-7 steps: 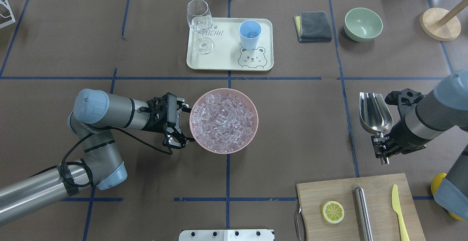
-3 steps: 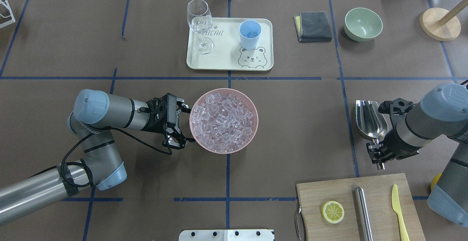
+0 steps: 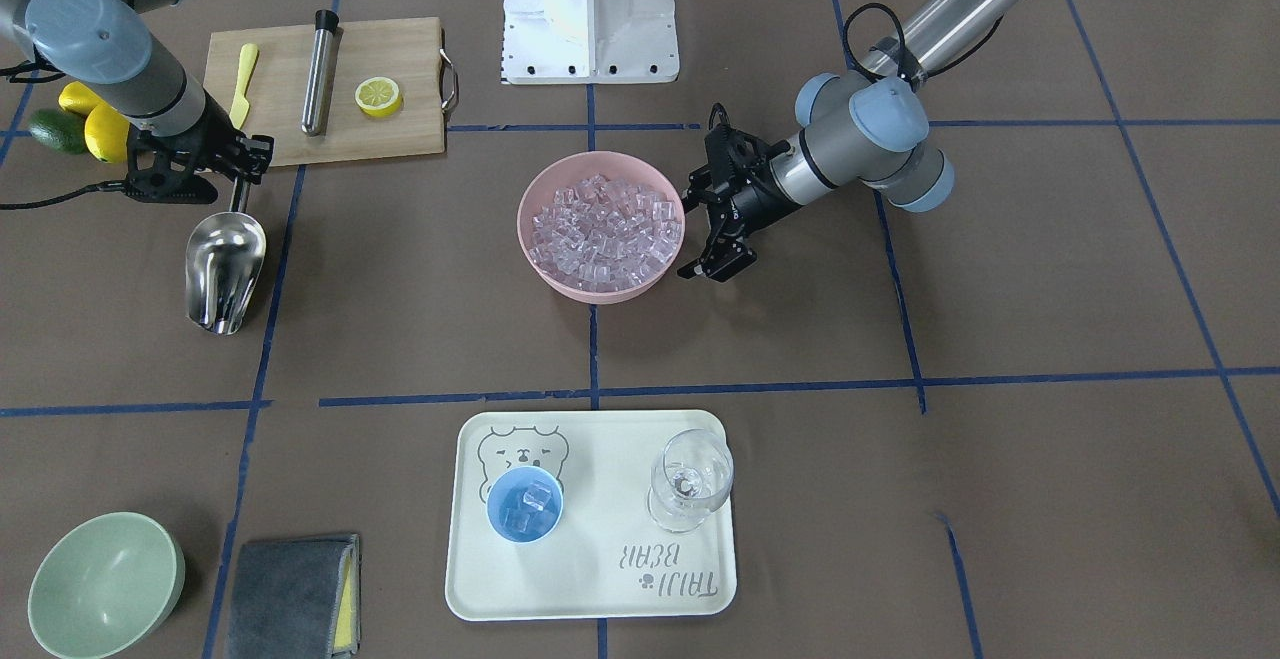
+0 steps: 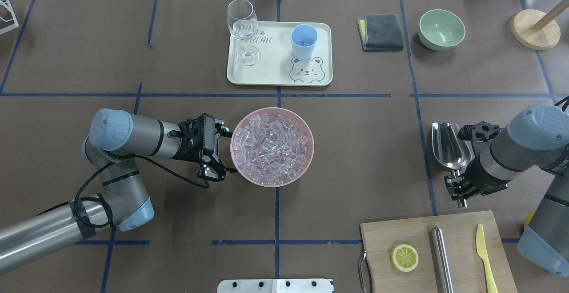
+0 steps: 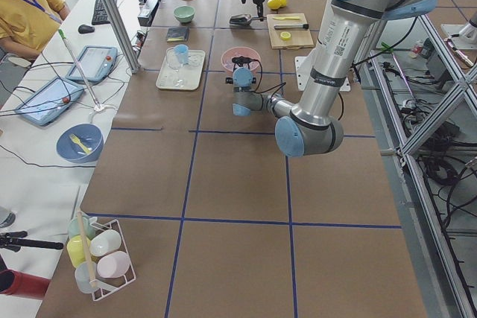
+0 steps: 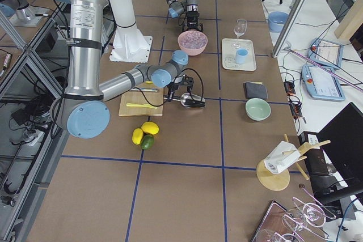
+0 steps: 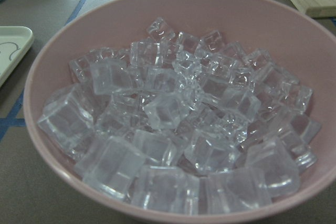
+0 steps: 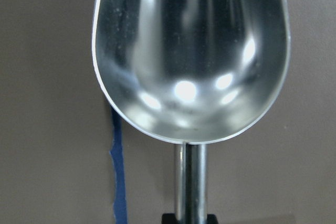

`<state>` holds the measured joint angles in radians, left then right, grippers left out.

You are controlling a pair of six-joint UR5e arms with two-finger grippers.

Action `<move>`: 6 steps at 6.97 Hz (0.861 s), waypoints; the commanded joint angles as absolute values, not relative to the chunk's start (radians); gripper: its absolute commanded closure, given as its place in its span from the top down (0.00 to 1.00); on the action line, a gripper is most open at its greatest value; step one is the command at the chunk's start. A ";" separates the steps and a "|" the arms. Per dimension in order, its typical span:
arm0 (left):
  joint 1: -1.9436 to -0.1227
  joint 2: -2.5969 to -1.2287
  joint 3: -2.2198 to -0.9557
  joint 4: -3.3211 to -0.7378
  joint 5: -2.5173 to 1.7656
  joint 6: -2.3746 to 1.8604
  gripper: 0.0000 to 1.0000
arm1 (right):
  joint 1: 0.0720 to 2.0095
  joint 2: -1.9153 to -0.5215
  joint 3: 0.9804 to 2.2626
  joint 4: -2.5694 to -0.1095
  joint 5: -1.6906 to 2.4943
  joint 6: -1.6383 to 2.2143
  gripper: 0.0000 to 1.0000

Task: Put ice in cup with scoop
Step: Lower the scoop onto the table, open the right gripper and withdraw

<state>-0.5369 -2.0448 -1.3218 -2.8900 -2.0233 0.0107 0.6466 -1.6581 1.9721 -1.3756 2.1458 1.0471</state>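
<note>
- Lowered and drawn slightly back toward the robot since a second ago is the shiny silver metal scoop [image 4: 450, 145]. The left arm is unchanged.
- Small, clear, glassy cubes of ice [image 4: 271, 148] are heaped in the round pink bowl [image 4: 276, 184] at mid-table. A few cubes are also seen inside the small light-blue plastic cup [image 3: 497, 524]. The cup stands on the cream bear-printed tray [image 4: 275, 78], beside the clear stemmed glass [image 4: 242, 26].
- The scoop's trough is shown empty in the right wrist view. Its thin handle is clamped by the right gripper [image 4: 458, 185] at the table's right side, well apart from bowl and cup.
- The left gripper [image 4: 223, 153] is held spread wide at the bowl's rim, and nothing is grasped by it.
- A setting-down of the scoop is judged to be in hand. If the handle is let go before the trough is settled, the rounded trough could roll or clatter toward the nearby wooden cutting board [image 4: 400, 230].
- Should another load be fetched instead, cubes could be spilled past the narrow cup, or the glass beside it could be knocked.
- Whether the scoop touches the table cannot be told.
- The right gripper's fingers are cut off in its wrist view, and the number of cubes in the cup is hard to make out. Contact between the left fingers [image 4: 221, 175] and the bowl cannot be judged.
</note>
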 commanded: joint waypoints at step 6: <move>-0.538 -2.045 -1.327 -2.890 -2.023 0.008 1.00 | 0.808 -1.635 2.033 -1.381 2.115 0.940 1.00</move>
<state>-0.5371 -2.0448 -1.3252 -2.8901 -2.0233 0.0097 0.7347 -1.6358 2.0229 -1.3782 2.1160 1.0111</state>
